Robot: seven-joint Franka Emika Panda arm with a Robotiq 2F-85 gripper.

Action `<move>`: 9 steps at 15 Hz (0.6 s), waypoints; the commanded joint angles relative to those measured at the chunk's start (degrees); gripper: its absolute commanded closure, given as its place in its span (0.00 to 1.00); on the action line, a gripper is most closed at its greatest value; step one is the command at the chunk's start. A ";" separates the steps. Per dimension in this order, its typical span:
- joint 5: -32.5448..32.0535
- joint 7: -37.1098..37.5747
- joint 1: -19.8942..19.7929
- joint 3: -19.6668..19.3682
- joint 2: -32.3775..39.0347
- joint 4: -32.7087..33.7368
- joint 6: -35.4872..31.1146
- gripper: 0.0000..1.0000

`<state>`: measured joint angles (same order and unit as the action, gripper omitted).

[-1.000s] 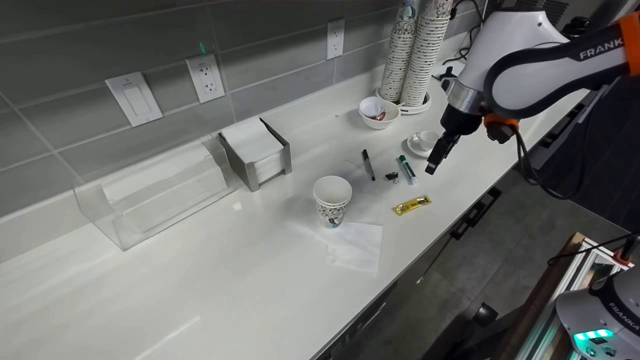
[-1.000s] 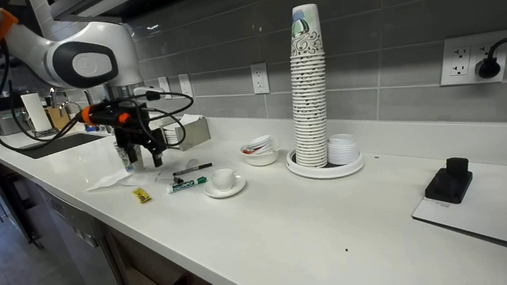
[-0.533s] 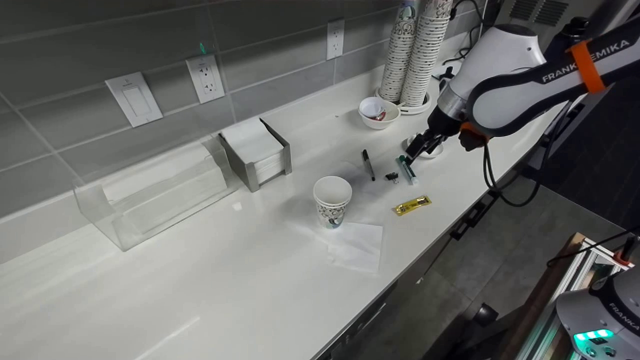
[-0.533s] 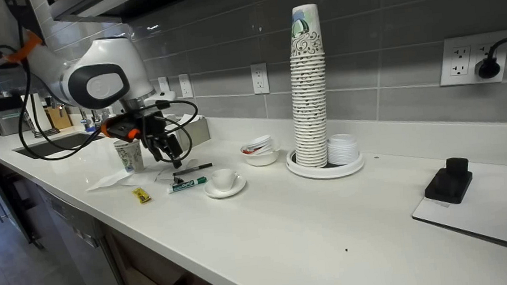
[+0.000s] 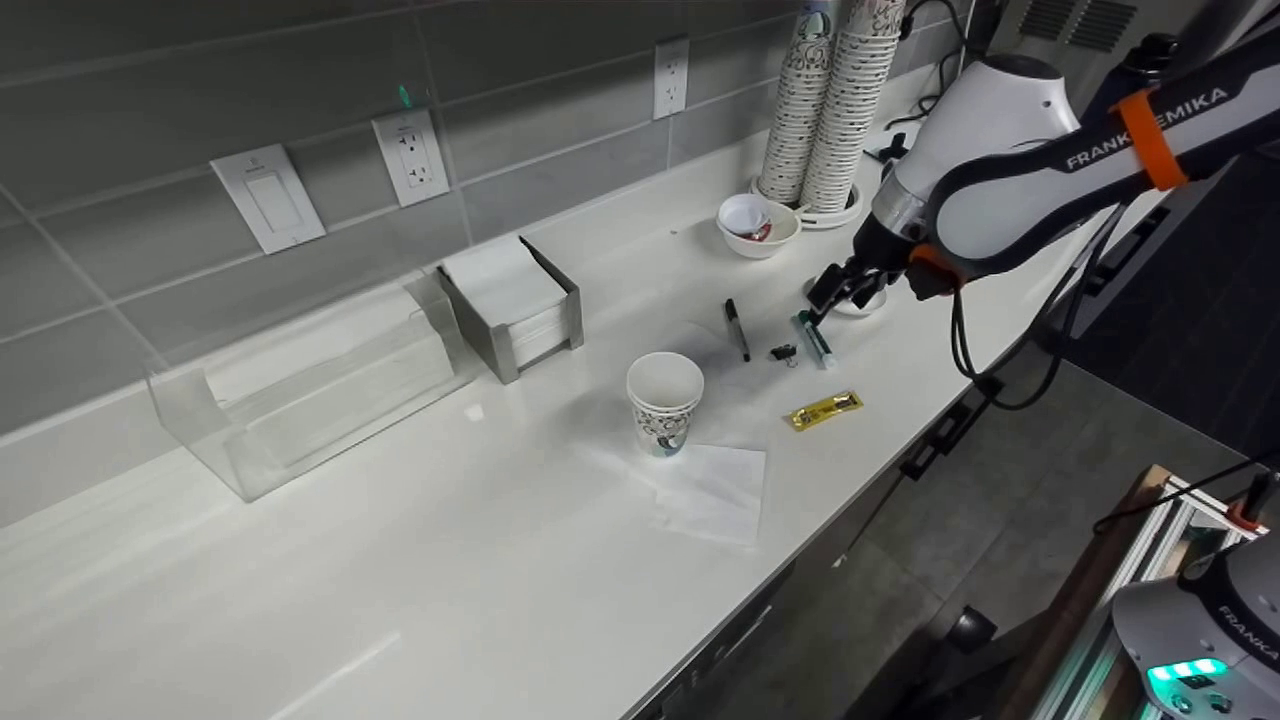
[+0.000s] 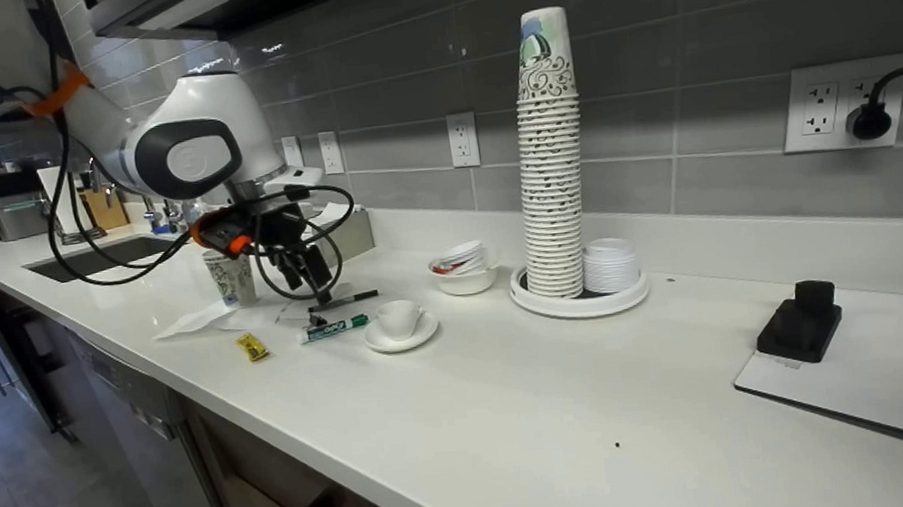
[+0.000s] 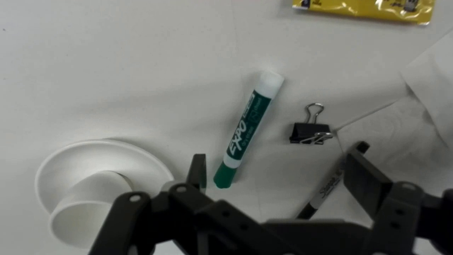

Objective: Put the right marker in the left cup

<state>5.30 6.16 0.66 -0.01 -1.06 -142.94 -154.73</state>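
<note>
The right marker is a green and white marker (image 7: pixel 247 131) lying on the counter; it also shows in both exterior views (image 5: pixel 815 338) (image 6: pixel 333 329). The left cup is a tall white printed paper cup (image 5: pixel 663 405), upright; it also shows in an exterior view (image 6: pixel 231 279), and its rim looks doubled. It is out of the wrist view. My gripper (image 7: pixel 279 170) is open and empty, above the counter. In the wrist view the green cap end lies just inside the left finger (image 7: pixel 198 171). The gripper shows in both exterior views (image 5: pixel 838 300) (image 6: pixel 312 283).
A black marker (image 7: pixel 329 184) shows under the right finger, with a binder clip (image 7: pixel 309 132) beside it. A small cup (image 7: pixel 90 209) on a saucer (image 7: pixel 102 145) is close by. A yellow packet (image 5: pixel 824 410), a napkin (image 5: pixel 712 500) and a napkin holder (image 5: pixel 555 330) are around.
My gripper has moved across the counter to over the markers and has turned. In the last half second it has shifted only slightly. The objects on the counter have not moved.
</note>
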 commanded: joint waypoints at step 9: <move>-12.40 23.32 3.13 -5.89 16.50 13.36 -2.94 0.15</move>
<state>-3.63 24.18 1.36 -3.20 11.20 -133.72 -158.58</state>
